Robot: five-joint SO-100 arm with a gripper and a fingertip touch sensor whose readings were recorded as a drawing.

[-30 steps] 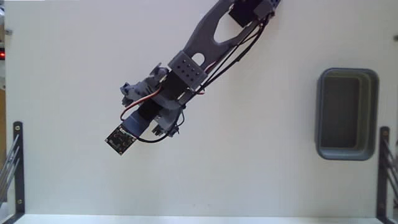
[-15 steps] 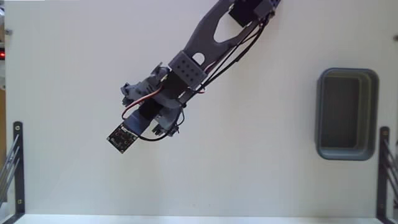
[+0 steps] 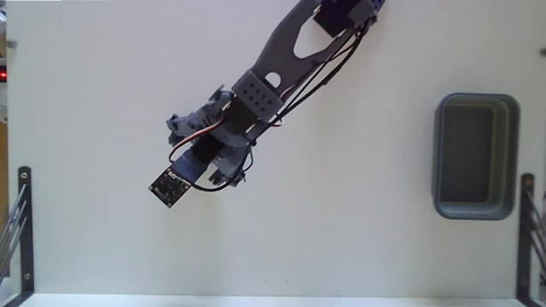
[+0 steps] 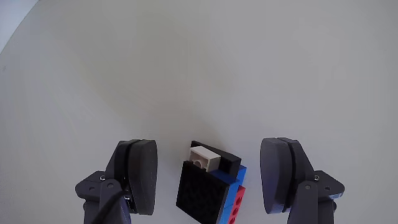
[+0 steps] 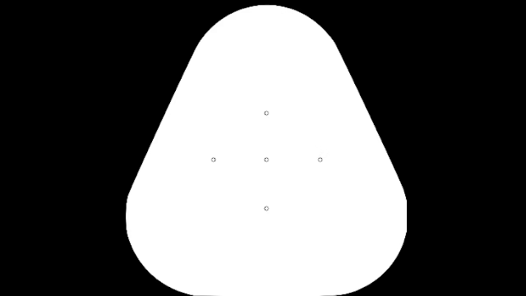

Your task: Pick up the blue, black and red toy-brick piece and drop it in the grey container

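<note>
Below, in the wrist view, the gripper stood spread wide, its two dark fingers apart from the brick lying on the white table between them. Its black face showed, with blue and red along the right side. In the fixed view the tray sat well to the right of the arm.

Small chunky plastic toy-brick piece, lower centre of the wrist view: black studded face, one white brick on top, blue and red bricks along its right side. Two-finger gripper: dark grey pads. Rounded-rectangular plastic tray, right of the fixed view: blue-grey rim, darker grey inside. Table: plain off-white.
</note>
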